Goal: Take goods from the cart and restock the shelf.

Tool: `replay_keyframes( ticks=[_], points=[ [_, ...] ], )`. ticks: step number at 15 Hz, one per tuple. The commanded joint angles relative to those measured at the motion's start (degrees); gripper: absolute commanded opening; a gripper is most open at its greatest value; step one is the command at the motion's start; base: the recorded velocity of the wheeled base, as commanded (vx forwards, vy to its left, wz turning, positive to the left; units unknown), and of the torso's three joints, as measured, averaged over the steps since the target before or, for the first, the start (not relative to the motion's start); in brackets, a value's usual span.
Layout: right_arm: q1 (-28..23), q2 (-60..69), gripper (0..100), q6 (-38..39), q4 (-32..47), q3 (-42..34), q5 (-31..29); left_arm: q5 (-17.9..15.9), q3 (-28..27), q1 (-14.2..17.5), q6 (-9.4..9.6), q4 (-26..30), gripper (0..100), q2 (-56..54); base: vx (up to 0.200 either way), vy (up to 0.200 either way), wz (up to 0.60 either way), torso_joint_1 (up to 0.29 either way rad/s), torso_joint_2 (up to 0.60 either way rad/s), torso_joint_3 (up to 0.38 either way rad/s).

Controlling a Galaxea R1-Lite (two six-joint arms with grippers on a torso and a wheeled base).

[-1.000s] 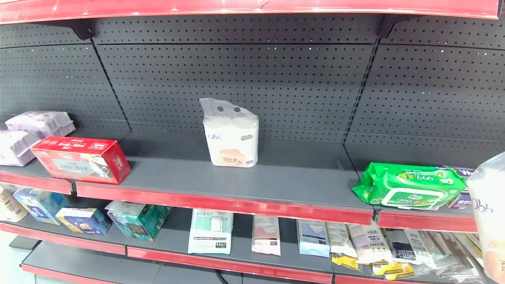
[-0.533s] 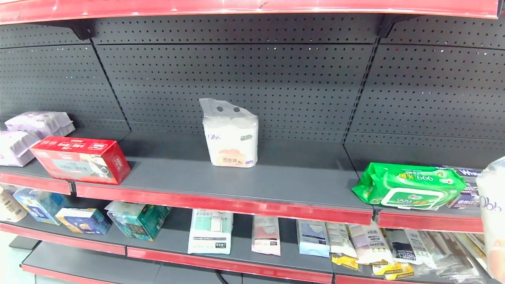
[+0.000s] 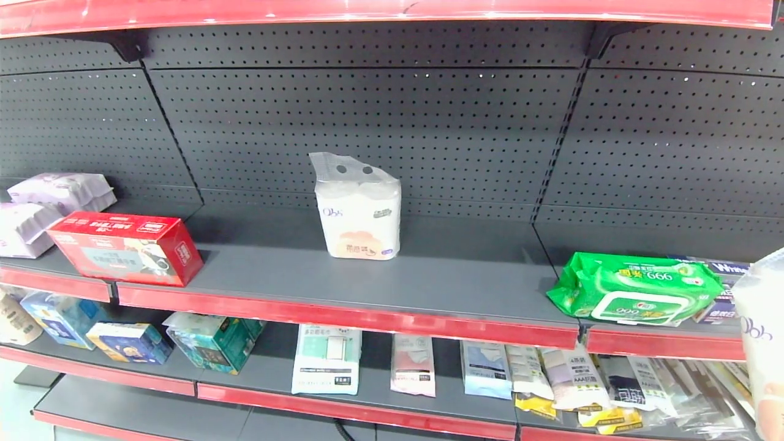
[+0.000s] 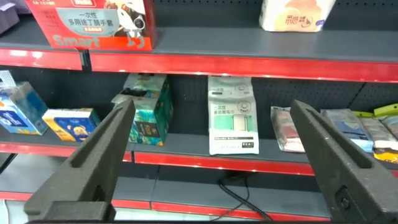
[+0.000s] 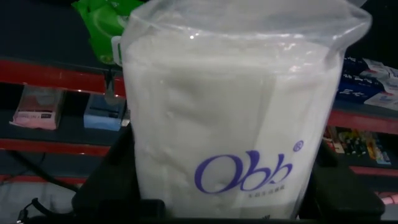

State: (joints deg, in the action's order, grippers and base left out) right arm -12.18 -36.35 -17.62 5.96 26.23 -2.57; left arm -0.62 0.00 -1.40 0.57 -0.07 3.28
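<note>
A white pack of paper rolls (image 3: 358,211) in clear wrap stands upright mid-way along the grey middle shelf (image 3: 441,275). A second, alike pack (image 3: 761,343) hangs at the far right, in front of the shelf's edge. In the right wrist view this pack (image 5: 230,106) sits between the dark fingers (image 5: 102,183) of my right gripper (image 5: 227,193), which is shut on it. My left gripper (image 4: 214,158) hangs open and empty, low in front of the lower shelves, with its foam fingers (image 4: 93,165) wide apart.
A red box (image 3: 125,248) and lilac packs (image 3: 61,190) lie at the shelf's left; green wipes (image 3: 637,288) lie at its right. Bare shelf surface flanks the standing pack. The lower shelf (image 3: 343,398) holds boxes and flat pouches (image 4: 232,115).
The held pack at the right edge has sunk slightly and drifted a little to the right. Everything on the shelves has stayed put.
</note>
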Motion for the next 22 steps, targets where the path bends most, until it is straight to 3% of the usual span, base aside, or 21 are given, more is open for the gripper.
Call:
replay_keyframes(
  ticks=[1,4,7,14,20,22],
  points=[
    [-0.04,0.05,0,-0.05,0.10,-0.22,0.02,0.01,0.00,0.17,0.04,-0.10,100,-0.29,0.000,0.000,0.00,0.000,0.00,0.000],
    [-0.04,0.14,0,-0.14,0.02,-0.57,0.02,0.01,0.00,0.17,-0.13,-0.10,100,-0.29,0.000,0.000,0.00,0.000,0.00,0.000],
    [-0.04,0.14,0,-0.14,0.02,-0.57,0.02,0.01,0.00,0.26,-0.13,-0.10,100,-0.47,0.200,0.000,0.00,-0.001,0.00,0.004],
    [-0.04,0.14,0,-0.23,0.02,-1.01,-0.15,0.01,0.00,0.52,-0.13,-0.10,100,-1.52,0.000,0.000,0.00,0.000,0.00,0.000],
    [-0.04,0.23,0,-0.23,0.02,-1.36,-0.15,0.01,0.00,0.52,-0.31,-0.10,100,-1.52,0.000,0.000,-0.60,0.004,0.00,0.002],
    [0.14,0.67,0,-0.23,0.02,-1.54,0.02,0.01,0.00,0.52,0.04,-0.10,100,-1.26,0.000,0.000,0.00,0.000,0.00,0.000]
  ],
)
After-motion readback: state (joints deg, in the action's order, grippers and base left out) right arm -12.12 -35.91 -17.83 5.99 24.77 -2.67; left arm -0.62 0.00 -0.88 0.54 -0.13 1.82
